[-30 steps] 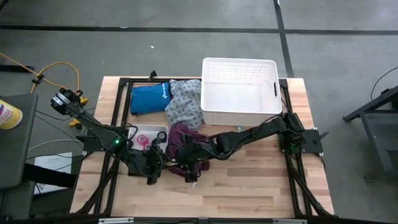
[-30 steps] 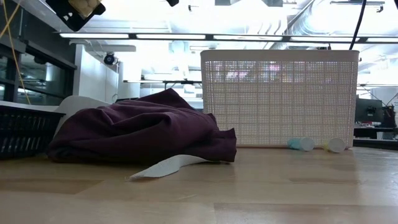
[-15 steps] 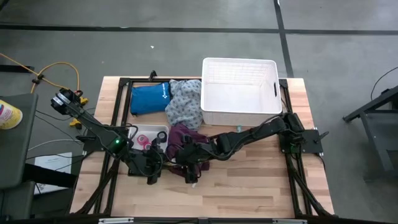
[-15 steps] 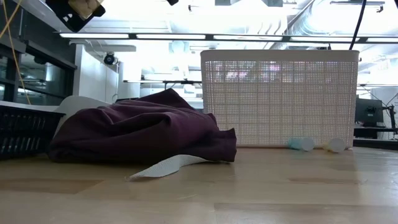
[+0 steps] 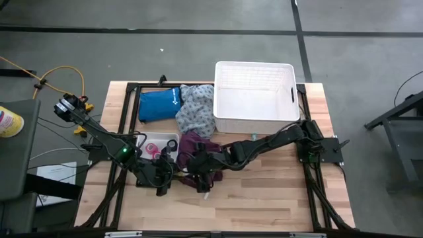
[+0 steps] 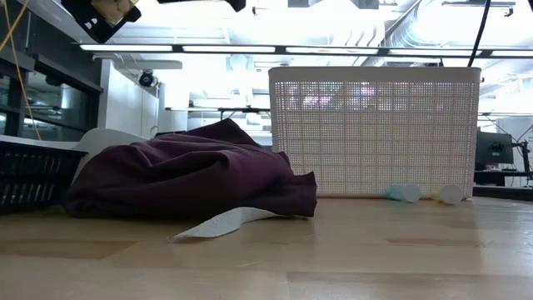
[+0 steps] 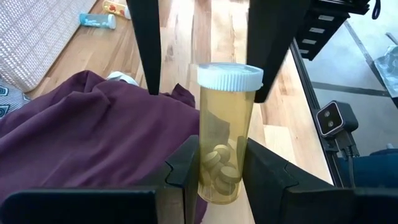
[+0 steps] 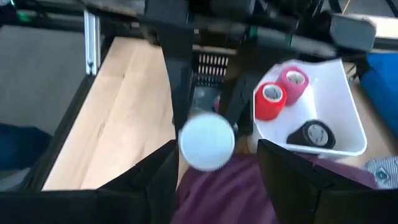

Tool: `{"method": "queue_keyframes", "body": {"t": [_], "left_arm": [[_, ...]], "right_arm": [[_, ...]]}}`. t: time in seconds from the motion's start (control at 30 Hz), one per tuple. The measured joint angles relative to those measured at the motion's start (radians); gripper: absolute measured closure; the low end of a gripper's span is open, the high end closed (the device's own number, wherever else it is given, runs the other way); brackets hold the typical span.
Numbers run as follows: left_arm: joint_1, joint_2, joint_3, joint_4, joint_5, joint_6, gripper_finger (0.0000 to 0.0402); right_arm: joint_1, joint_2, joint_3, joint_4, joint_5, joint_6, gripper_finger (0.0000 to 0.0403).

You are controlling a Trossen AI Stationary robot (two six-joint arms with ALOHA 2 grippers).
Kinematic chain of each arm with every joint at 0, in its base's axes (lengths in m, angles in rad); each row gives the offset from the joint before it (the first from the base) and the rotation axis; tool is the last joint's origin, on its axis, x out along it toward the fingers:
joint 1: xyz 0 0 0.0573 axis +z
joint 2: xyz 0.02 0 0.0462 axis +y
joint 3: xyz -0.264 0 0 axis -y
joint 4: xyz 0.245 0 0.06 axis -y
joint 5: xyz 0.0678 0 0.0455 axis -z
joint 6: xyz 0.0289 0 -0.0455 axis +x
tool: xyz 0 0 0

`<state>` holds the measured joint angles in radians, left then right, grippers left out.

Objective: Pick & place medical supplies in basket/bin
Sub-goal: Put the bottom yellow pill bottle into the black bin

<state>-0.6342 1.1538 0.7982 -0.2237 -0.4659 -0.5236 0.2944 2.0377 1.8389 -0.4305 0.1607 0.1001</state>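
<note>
An amber pill vial [image 7: 224,137] with a white cap [image 7: 230,76] hangs over the maroon garment [image 7: 93,143], with my left gripper [image 7: 221,171] shut on it. My right gripper [image 8: 217,180] is open, and its fingers [image 7: 144,43] stand on either side of the cap [image 8: 206,144]. Whether one finger touches the cap I cannot tell. The garment [image 6: 183,175] lies heaped on the table in front of the white lattice basket [image 6: 375,133]. In the high view both grippers meet near the garment [image 5: 195,142]. My left gripper pinches the vial's lower half [image 7: 217,183] between its two fingers [image 7: 186,168], one on each side. The vial sticks out past the fingertips, with its cap end toward my right gripper. It is lifted clear above the maroon garment.
A small white tray [image 8: 336,146] holds a red roll [image 8: 270,99], a pink roll [image 8: 293,82] and a black roll [image 8: 314,134]. A black mesh crate [image 8: 208,62] stands beside it. A grey-patterned garment [image 5: 195,109] and a blue pouch [image 5: 158,104] lie at the back. Two small vials [image 6: 404,192] lie by the basket.
</note>
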Motion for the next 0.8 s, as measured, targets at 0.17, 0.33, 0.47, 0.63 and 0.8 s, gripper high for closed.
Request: {"method": "queue_keyframes", "body": {"t": [0.17,0.33,0.47,0.63,0.8], "left_arm": [[0.0,0.0,0.0,0.0,0.003,0.0,0.0306],[0.0,0.0,0.0,0.0,0.003,0.0,0.0306],[0.0,0.0,0.0,0.0,0.003,0.0,0.0306],[0.0,0.0,0.0,0.0,0.003,0.001,0.0306],[0.0,0.0,0.0,0.0,0.003,0.001,0.0306]], "right_arm": [[0.0,0.0,0.0,-0.073,-0.003,0.013,0.0197],[0.0,0.0,0.0,-0.171,-0.006,0.083,0.0197],[0.0,0.0,0.0,-0.247,-0.033,0.136,0.0197],[0.0,0.0,0.0,-0.292,-0.079,0.166,0.0197],[0.0,0.0,0.0,-0.28,-0.084,0.166,0.0197]]}}
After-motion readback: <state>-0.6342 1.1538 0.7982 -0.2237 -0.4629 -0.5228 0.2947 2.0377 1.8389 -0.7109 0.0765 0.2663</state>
